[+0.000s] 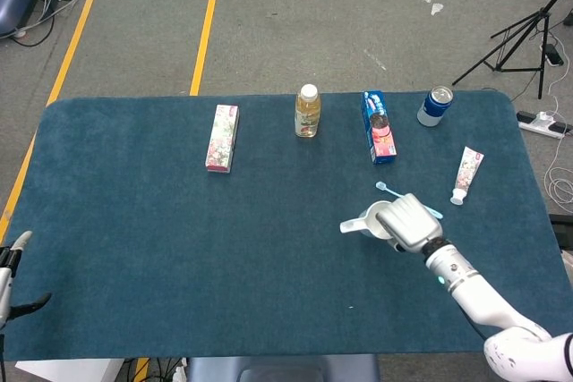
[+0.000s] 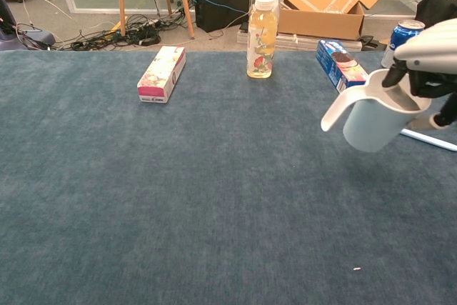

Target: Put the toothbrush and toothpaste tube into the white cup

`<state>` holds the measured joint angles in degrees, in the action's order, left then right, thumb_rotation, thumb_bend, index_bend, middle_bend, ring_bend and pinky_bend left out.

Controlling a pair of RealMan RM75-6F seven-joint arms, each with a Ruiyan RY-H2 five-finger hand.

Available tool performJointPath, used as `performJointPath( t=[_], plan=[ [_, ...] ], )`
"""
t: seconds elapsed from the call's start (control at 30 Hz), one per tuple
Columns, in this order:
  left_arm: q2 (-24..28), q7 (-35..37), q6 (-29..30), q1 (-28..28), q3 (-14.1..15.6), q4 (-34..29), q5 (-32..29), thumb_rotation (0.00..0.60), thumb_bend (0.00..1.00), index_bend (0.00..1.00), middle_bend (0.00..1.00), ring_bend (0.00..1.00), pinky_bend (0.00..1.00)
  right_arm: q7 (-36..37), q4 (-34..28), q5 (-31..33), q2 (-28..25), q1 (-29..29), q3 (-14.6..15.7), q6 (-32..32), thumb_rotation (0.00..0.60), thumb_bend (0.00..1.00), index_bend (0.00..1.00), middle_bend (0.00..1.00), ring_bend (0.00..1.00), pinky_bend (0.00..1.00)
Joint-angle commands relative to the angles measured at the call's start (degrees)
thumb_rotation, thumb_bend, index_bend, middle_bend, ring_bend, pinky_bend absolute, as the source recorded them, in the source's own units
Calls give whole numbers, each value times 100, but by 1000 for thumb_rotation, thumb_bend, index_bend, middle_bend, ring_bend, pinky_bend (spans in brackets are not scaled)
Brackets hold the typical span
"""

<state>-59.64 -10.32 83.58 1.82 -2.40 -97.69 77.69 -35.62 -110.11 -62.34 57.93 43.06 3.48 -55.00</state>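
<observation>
My right hand [image 1: 409,220] grips the white cup [image 1: 374,224] by its rim, fingers inside and thumb outside. In the chest view the cup [image 2: 374,121] hangs tilted above the cloth, handle pointing left, under the right hand [image 2: 430,58]. The light-blue toothbrush [image 1: 383,189] lies just behind the hand, its middle hidden; its handle [image 2: 430,140] shows to the right of the cup. The white toothpaste tube [image 1: 466,174] lies further right, near the table's right edge. My left hand [image 1: 12,276] sits at the lower left, holding nothing, fingers apart.
Along the back of the blue table [image 1: 134,221] stand a pink box [image 1: 222,137], a juice bottle [image 1: 307,111], a blue biscuit box [image 1: 379,127] and a blue can [image 1: 435,106]. A tripod [image 1: 528,33] stands on the floor behind right.
</observation>
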Motion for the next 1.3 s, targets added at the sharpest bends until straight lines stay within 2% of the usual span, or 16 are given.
performJointPath(
  t=[0.03,0.3,0.77,1.07,1.3],
  plan=[
    [-9,-3,-16,9,0,6,-6,600,0,64,209,203,277,145,-188,240,-252,-70,98,210,600,213,684,1000,1000,1000],
    [-42,-25,-67,35,10,26,-16,600,0,64,210,203,277,207,-135,665,-377,-28,196,614,600,213,684,1000,1000,1000],
    [-27,34,-69,43,9,22,-4,600,0,64,213,204,277,513,292,582,-94,-29,239,992,600,206,678,1000,1000,1000],
    [-40,14,-98,58,14,32,-20,600,0,64,216,204,277,700,225,382,-224,-82,227,991,600,160,457,1000,1000,1000],
    [-48,3,-117,66,15,40,-42,600,0,64,217,204,277,855,69,168,-408,-165,213,926,600,124,398,1000,1000,1000]
  ],
)
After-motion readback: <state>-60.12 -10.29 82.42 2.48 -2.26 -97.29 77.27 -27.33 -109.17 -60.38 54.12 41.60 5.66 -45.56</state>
